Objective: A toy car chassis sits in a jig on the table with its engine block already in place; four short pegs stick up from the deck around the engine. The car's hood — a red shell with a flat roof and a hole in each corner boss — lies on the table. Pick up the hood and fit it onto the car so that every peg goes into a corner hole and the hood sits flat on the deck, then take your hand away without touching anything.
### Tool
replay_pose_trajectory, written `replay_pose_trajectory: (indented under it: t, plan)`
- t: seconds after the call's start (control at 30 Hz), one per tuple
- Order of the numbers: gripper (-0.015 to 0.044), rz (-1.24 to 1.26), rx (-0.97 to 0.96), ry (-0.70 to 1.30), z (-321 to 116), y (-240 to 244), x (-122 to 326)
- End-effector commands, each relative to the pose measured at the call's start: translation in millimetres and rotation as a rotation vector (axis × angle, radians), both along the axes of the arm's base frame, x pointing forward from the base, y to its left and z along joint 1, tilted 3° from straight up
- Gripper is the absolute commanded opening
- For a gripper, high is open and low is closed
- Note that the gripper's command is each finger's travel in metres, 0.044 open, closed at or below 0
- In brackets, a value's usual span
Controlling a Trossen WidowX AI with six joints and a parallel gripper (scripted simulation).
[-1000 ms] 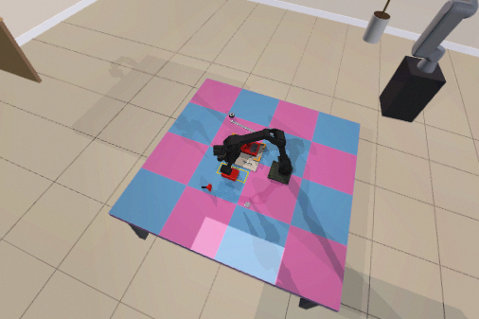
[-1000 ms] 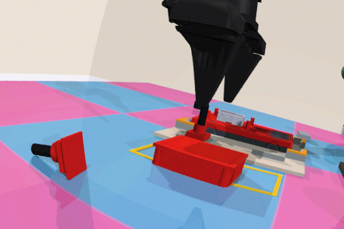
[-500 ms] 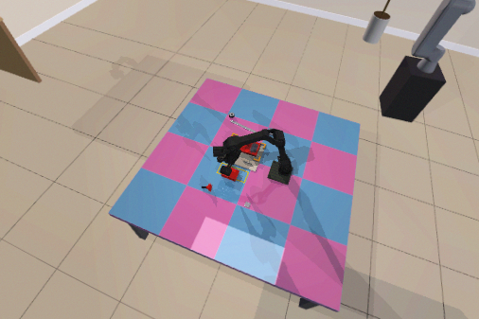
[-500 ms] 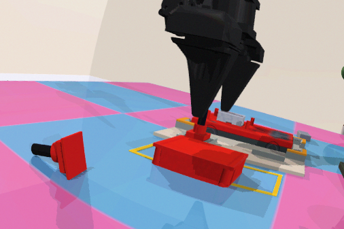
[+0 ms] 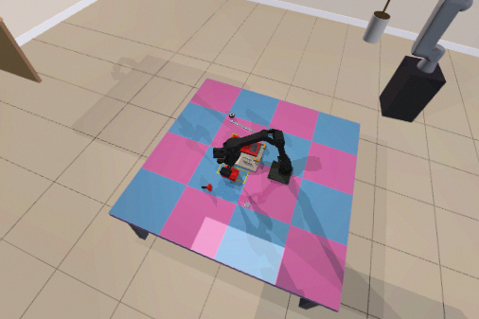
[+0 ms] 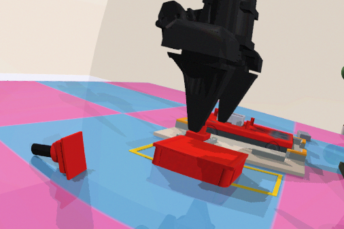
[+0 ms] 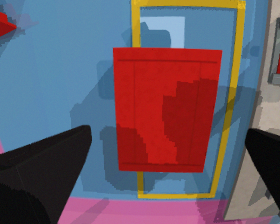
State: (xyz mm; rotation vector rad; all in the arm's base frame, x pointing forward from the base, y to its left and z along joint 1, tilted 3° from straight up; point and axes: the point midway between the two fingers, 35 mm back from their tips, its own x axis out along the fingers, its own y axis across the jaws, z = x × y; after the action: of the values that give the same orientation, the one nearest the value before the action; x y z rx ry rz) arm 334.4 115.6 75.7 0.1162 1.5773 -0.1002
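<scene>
The red hood (image 5: 233,175) (image 6: 200,157) (image 7: 151,112) lies roof up on the table, partly across a yellow outline (image 6: 279,183) (image 7: 235,60). My gripper (image 6: 209,126) (image 7: 169,135) is open and empty above it. In the wrist view one fingertip is on each side of the hood, with gaps on both sides. The red chassis (image 5: 253,148) (image 6: 265,132) sits in the pale jig (image 5: 246,163) (image 6: 296,168) behind the hood. The grey-white engine block (image 6: 236,119) stands on its deck. A red peg (image 6: 252,121) shows; the fingers hide part of the deck.
A red piece with a black handle (image 5: 208,187) (image 6: 75,155) (image 7: 0,25) lies beyond the outline. A small red block (image 6: 198,136) stands close behind the hood. In the top view a wheel (image 5: 231,115) and a thin rod (image 5: 242,125) lie beyond the jig, and a small pale piece (image 5: 247,204) lies nearer.
</scene>
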Motion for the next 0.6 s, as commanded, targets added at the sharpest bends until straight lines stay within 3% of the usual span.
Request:
replay_pose_trajectory:
  t: [0.0,0.57]
  plan:
    - [0.044,-0.003,0.003,0.002,-4.9,0.5,-0.7]
    - [0.044,-0.003,0.003,0.003,-21.0,0.8,-1.6]
